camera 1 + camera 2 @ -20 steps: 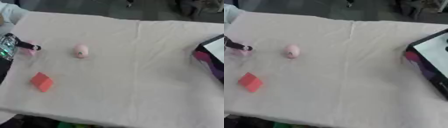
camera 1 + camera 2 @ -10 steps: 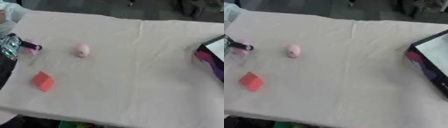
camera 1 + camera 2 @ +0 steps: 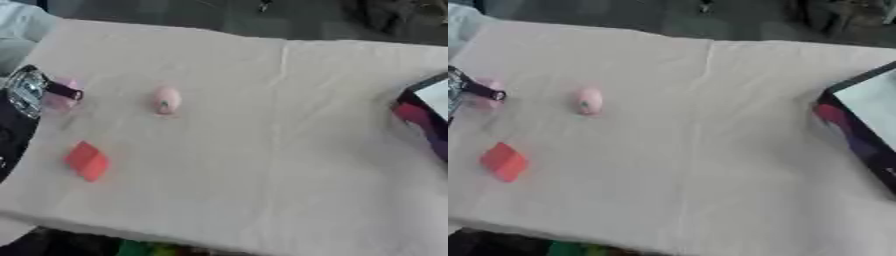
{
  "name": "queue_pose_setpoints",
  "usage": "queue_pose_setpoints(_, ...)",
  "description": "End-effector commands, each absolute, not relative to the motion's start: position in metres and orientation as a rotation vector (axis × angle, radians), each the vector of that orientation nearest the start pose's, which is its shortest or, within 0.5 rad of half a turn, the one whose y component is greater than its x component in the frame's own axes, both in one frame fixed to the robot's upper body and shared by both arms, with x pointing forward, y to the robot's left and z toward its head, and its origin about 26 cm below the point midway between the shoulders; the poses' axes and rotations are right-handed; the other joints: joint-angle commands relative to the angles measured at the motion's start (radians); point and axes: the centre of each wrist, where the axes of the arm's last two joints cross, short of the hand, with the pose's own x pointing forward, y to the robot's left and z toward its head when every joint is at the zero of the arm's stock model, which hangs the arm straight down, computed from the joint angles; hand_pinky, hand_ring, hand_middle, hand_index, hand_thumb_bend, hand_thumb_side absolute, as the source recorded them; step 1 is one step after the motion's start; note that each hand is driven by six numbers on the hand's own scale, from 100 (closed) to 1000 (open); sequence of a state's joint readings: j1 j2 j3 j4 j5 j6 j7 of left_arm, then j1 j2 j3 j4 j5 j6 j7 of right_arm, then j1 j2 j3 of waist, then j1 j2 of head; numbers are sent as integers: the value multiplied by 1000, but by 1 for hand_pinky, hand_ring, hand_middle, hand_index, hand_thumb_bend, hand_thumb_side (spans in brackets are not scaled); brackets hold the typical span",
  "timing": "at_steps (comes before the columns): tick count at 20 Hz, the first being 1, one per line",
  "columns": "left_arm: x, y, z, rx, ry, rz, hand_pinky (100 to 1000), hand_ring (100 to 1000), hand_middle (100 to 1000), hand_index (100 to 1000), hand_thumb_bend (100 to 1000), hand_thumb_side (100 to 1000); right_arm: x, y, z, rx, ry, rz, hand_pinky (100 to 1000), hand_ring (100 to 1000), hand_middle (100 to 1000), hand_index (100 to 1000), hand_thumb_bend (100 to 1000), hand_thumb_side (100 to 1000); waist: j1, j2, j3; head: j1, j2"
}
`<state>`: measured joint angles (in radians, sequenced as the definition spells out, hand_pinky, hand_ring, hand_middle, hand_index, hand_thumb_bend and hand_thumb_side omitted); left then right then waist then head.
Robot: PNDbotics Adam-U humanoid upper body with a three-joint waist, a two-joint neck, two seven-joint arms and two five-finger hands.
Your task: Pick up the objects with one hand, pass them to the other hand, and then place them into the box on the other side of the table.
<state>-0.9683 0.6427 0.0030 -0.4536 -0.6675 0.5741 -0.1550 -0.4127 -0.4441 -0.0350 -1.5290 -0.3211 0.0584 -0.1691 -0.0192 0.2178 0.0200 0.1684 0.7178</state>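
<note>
On the worktop [image 3: 710, 165], draped in a pale cloth with a crease running down its middle, your landmark is the small pink egg-shaped object [image 3: 166, 100], which lies left of that crease and nearer the far edge than the near one. Nearer to you than the egg and further left lies a red block [image 3: 87, 160], flat on the cloth and turned at an angle, well apart from the egg. Left of the egg, close to the worktop's left edge, your left robot hand [image 3: 26, 92] comes in as a black and silver shape; a dark finger-like part reaches toward the egg and lies over a blurred pink object [image 3: 63, 96], but you cannot tell from these views whether the fingers are curled round that thing or simply rest above it, so its grasp stays undecided. Far to the right of the egg, across the crease and at the right edge of the worktop, sits the box [image 3: 859, 135], dark-walled with purple and red on its side and a light inner floor; only part of it shows. Your right robot hand appears in neither view.
</note>
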Motion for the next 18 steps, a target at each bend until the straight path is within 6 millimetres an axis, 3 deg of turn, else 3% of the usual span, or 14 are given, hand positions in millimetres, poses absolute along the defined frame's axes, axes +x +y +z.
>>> queue_pose_setpoints(1,460,443,168,1015,-673,-386,848,810,701,622,344,203,368,-326,158,-171,-1918,15,1000,989,975,969,100,701,3,-16,1,4,-3)
queue_pose_setpoints(18,463,432,209,992,-863,-379,840,732,633,584,194,108,368,-327,161,-174,-1929,29,1000,988,974,969,100,684,1,-37,11,-5,-13)
